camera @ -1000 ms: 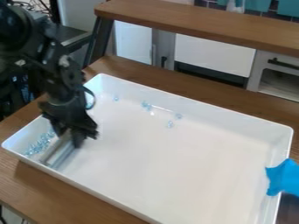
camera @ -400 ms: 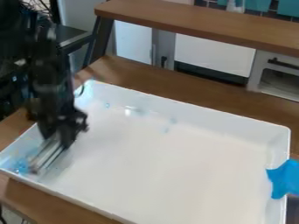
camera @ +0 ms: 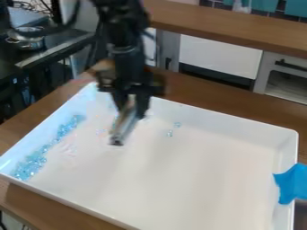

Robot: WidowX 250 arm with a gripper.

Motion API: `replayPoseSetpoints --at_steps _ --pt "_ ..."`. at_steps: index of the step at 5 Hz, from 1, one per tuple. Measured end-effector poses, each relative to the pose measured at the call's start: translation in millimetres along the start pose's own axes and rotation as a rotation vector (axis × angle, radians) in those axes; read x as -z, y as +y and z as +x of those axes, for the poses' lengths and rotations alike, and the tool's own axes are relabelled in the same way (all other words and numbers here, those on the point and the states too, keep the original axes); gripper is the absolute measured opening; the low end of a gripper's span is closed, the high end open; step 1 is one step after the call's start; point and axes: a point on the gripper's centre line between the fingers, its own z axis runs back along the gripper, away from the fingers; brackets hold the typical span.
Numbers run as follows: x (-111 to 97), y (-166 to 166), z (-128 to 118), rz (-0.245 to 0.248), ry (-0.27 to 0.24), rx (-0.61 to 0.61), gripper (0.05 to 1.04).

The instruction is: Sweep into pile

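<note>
Arm (camera: pixel 127 54) hangs near-upright over tray (camera: pixel 198 166) — slanted bar (camera: pixel 123 128) seemingly gripped.

Blue scrap (camera: pixel 291 183) at R edge of view. Brown wood tabletop (camera: pixel 66 214), btm L. Upper L: metal pot (camera: pixel 30 41) on dk surface (camera: pixel 8 66). Top: wood shelf (camera: pixel 231 23) w/ white panel (camera: pixel 219 56) below.

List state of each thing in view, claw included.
Claw: gripping the tool, over the tray
Tool: held at a tilt; contact with tray floor unclear
Tray: upright on the table
Blue bits: mostly a long band by the left wall, not one compact pile
Stray bits: loose near the far wall
Blue piece: lapped over the right rim
Pot: upright
</note>
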Motion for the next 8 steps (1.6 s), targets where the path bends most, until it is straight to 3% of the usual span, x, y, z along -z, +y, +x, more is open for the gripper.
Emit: replayPoseSetpoints --at_steps 1,2,3,4,5,8 --pt "23.4 -56.8 6.8 0.028 0.016 0.051 0.384" --pt "49.7 -88.2 4.2 0.079 0.006 0.085 0.384" --pt "73.6 -91.6 5.1 0.118 -0.019 0.092 0.384" --pt "87.9 -82.6 20.2 0.143 -0.06 0.071 0.384" --pt "88.9 -66.5 29.5 0.142 -0.074 0.033 0.384" --pt "83.9 28.3 35.0 0.142 -0.027 -0.03 0.384"
